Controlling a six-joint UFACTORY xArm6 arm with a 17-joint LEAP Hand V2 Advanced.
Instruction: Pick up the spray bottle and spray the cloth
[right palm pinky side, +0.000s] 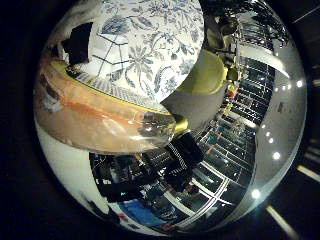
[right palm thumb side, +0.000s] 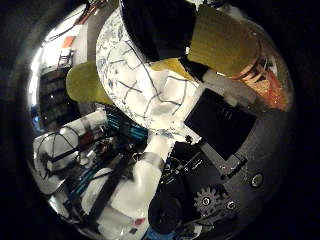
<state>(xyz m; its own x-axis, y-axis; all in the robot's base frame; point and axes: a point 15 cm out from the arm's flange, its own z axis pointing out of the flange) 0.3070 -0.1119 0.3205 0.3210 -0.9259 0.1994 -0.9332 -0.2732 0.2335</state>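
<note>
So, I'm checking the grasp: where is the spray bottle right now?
The spray bottle is held close against the palm of the hand, raised above the floral-clothed table.

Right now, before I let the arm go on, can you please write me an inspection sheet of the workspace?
Surface: round table under a blue floral cover.
Job's things: spray bottle with orange liquid, close against the palm, above the table; white cloth with dark grid lines, lying crumpled on the table.
Clutter: nothing seen.
Hand: right hand closed round the spray bottle near its neck.
Cables: nothing seen on the table.
Surroundings: yellow-green chair beside the table; shelving beyond; ceiling lights on.
</note>
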